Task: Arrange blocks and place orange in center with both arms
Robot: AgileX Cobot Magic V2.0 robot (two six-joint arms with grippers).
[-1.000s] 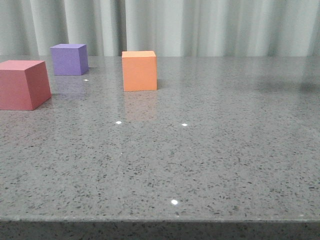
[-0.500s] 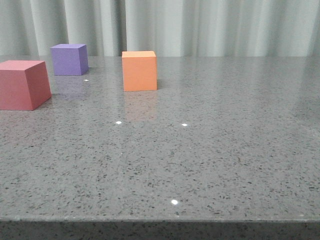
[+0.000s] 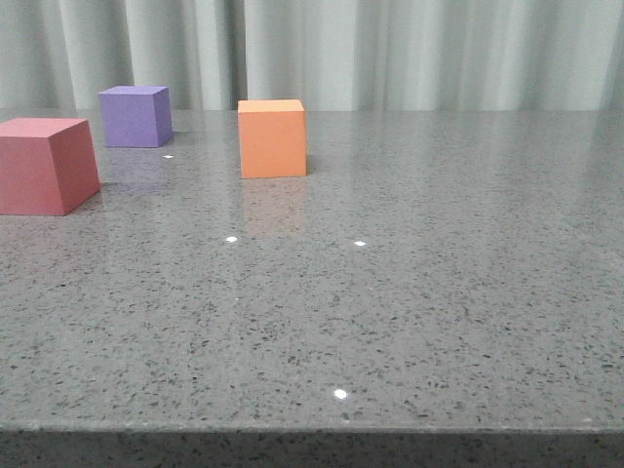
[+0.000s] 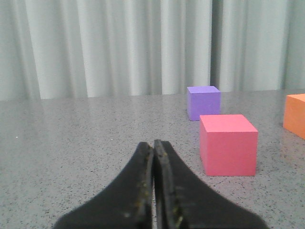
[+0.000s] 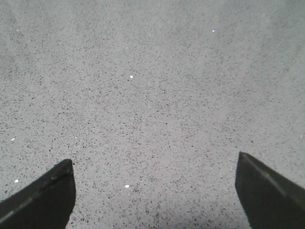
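Observation:
Three blocks stand on the grey speckled table [image 3: 409, 292]. The red-pink block [image 3: 44, 164] [image 4: 228, 144] is at the far left, the purple block [image 3: 136, 115] [image 4: 203, 102] behind it near the curtain, and the orange [image 3: 272, 137] [image 4: 295, 115] right of them, apart from both. Neither arm shows in the front view. My left gripper [image 4: 153, 143] is shut with nothing in it, low over the table and short of the red-pink block. My right gripper [image 5: 155, 164] is open over bare tabletop, with no block in its view.
A pale pleated curtain [image 3: 390, 54] hangs behind the table's far edge. The table's near edge [image 3: 312, 427] runs along the bottom of the front view. Small bright light spots [image 3: 339, 394] dot the surface.
A faint dark shadow on the far right of the table one second ago has gone. The three blocks have not moved.

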